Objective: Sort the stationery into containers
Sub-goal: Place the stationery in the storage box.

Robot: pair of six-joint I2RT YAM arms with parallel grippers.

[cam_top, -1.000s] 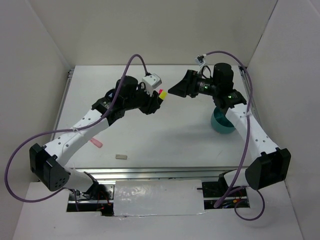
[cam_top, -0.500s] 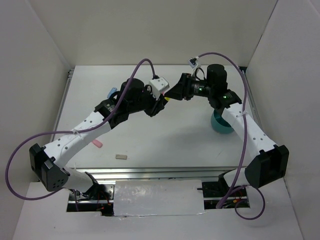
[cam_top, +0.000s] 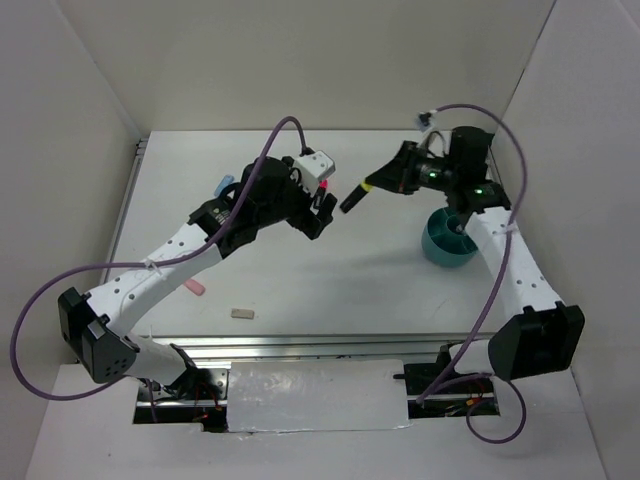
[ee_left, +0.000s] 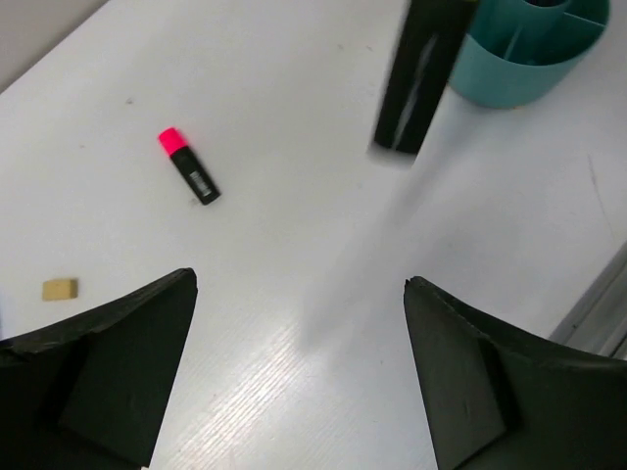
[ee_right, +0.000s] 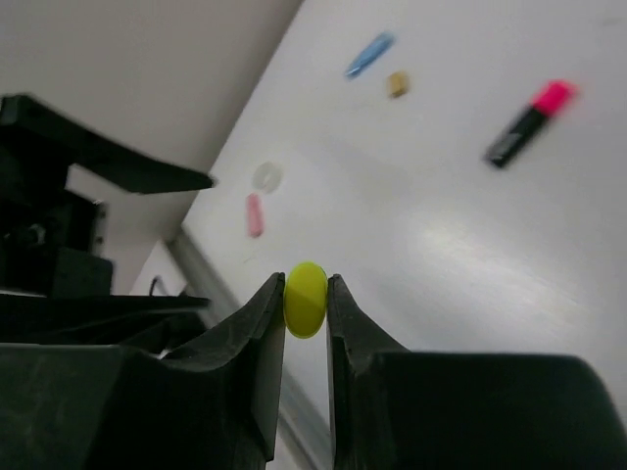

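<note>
My right gripper [ee_right: 306,282] is shut on the yellow cap of a black highlighter [cam_top: 353,199], which it holds in the air above the table's middle. The highlighter's black body [ee_left: 415,80] sticks out towards my left gripper [cam_top: 322,207]. The left gripper [ee_left: 299,280] stands wide open and empty, a little to the left of the highlighter and apart from it. The teal cup [cam_top: 445,246] with inner dividers stands on the table under the right arm [ee_left: 529,61]. A pink-capped highlighter [ee_left: 188,166] lies on the table beyond the left gripper.
A pink eraser [cam_top: 192,287] and a tan eraser [cam_top: 241,313] lie near the front left. A blue clip [ee_right: 369,54], a small tan eraser [ee_right: 397,83] and a white tape ring [ee_right: 265,176] lie further left. White walls enclose the table.
My left gripper opened and let go of the yellow-capped highlighter. My right gripper shut on its cap and drew back to the right with it.
</note>
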